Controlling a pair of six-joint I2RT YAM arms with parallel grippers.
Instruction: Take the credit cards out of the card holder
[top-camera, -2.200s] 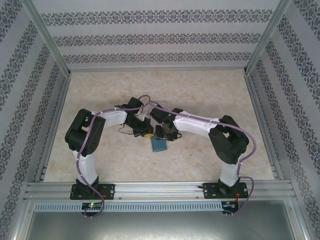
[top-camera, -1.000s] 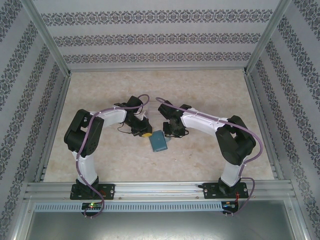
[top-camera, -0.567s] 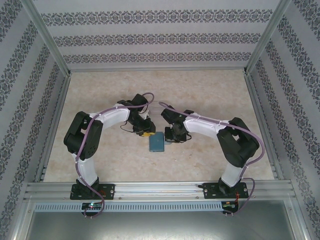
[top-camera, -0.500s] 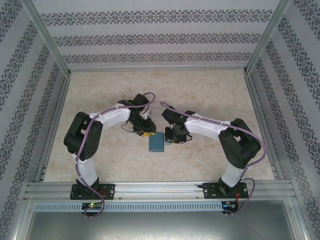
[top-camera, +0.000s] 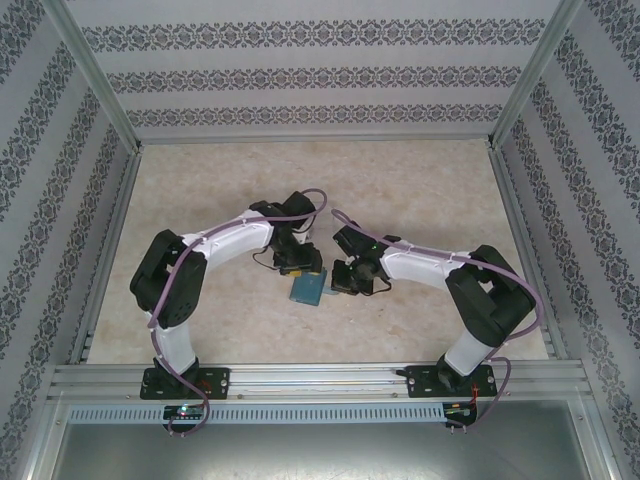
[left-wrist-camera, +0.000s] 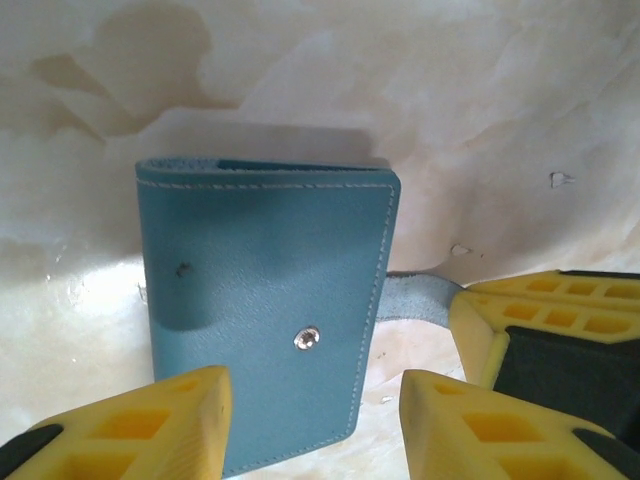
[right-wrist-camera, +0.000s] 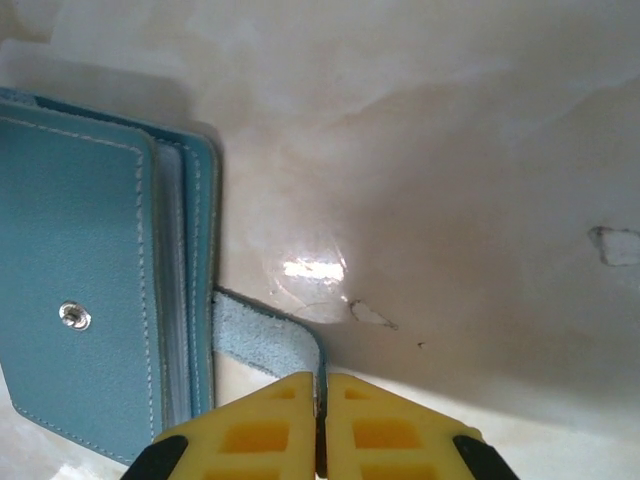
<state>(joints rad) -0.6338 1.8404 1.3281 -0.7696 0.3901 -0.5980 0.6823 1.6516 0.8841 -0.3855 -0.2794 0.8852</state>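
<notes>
Firmly the right end effector (right-wrist-camera: 320, 405) is clamped on the strap tab (right-wrist-camera: 262, 335) of the card holder (left-wrist-camera: 262, 290); left end effector (left-wrist-camera: 315, 420) spread apart over it

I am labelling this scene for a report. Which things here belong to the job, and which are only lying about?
Belong to the job:
- teal card holder, folded
- its strap tab, unsnapped, pinched by the right tool
- left tool, open over the holder

Only lying about:
- marbled table
- small white flecks on it
</notes>
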